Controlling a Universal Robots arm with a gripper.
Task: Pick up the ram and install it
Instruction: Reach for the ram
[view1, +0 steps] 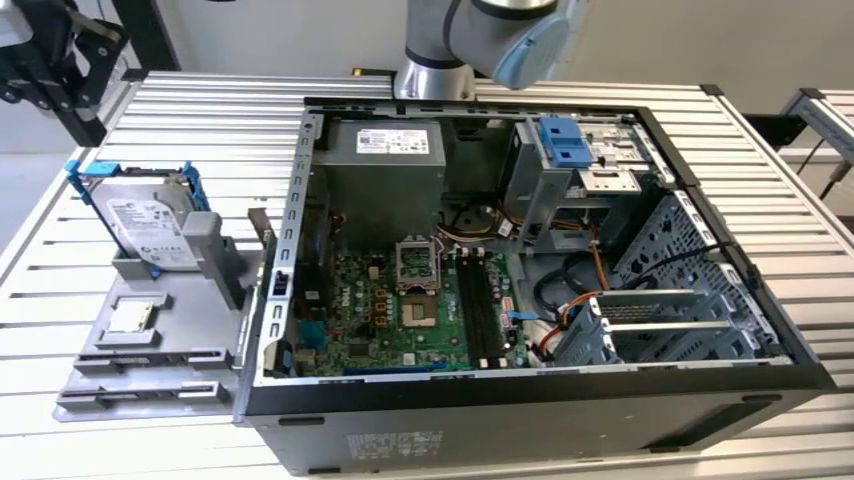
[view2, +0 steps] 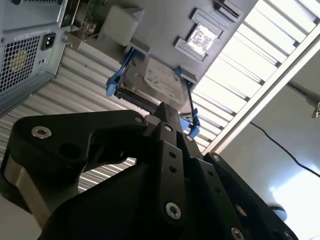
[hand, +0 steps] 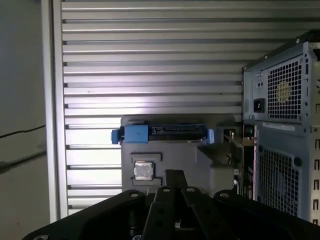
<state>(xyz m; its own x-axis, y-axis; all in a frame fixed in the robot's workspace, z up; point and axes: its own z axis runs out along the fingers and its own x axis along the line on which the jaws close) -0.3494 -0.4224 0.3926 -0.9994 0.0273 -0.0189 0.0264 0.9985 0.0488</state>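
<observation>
My black gripper (view1: 83, 120) hangs high over the table at the exterior view's far left, above the back of the grey fixture (view1: 200, 350). In both wrist views its fingertips (hand: 175, 174) (view2: 167, 111) sit together, shut on nothing. The ram (view1: 264, 238) looks like thin sticks in the two long, low holders at the fixture's front; it is well below and apart from the gripper. The motherboard's long black slots (view1: 481, 312) lie empty inside the open computer case (view1: 747, 380).
A silver hard drive in a blue frame (view1: 144, 222) (hand: 162, 134) leans upright on the fixture, directly below the gripper. A small square chip (view1: 130, 317) (hand: 143, 171) lies on the fixture. The case's power supply (view1: 380, 160) and drive cage (view1: 581, 150) stand at its back. The ribbed metal table (view1: 200, 110) runs around everything.
</observation>
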